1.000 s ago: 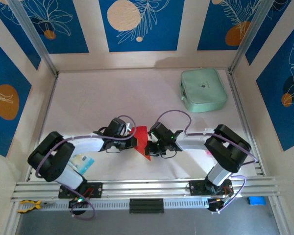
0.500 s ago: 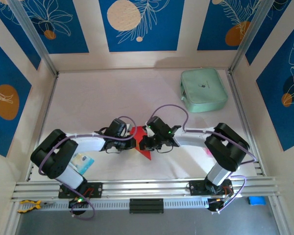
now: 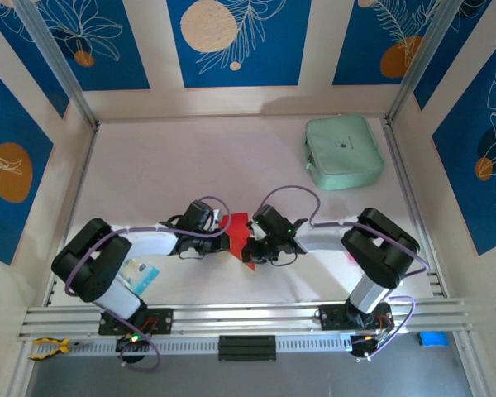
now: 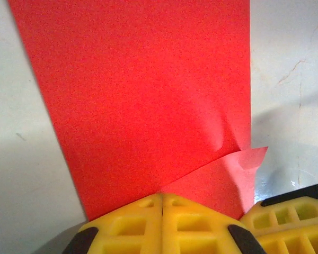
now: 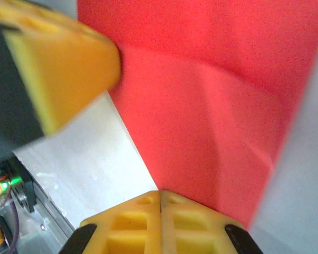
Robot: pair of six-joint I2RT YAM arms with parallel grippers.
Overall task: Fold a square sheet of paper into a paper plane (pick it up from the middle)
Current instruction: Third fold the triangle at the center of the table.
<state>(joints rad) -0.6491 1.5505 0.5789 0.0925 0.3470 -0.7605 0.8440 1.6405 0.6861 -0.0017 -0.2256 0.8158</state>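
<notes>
While creasing, presses down with left claw (image 4: 162, 197) and right claw (image 5: 160, 194), both nearly closed, apparently to pin red paper (image 4: 143, 100) flat mid-counter (image 3: 149, 165).

square sheet of paper (image 3: 238, 236): bright red, narrowed creased outline, one corner flap curled up, front-centre.

Matt, finely grained red paper sheet (image 4: 143, 90); left end effector (image 4: 162, 201) of moulded yellow plastic; smooth, faintly glossy white desk (image 4: 291, 79).
</notes>
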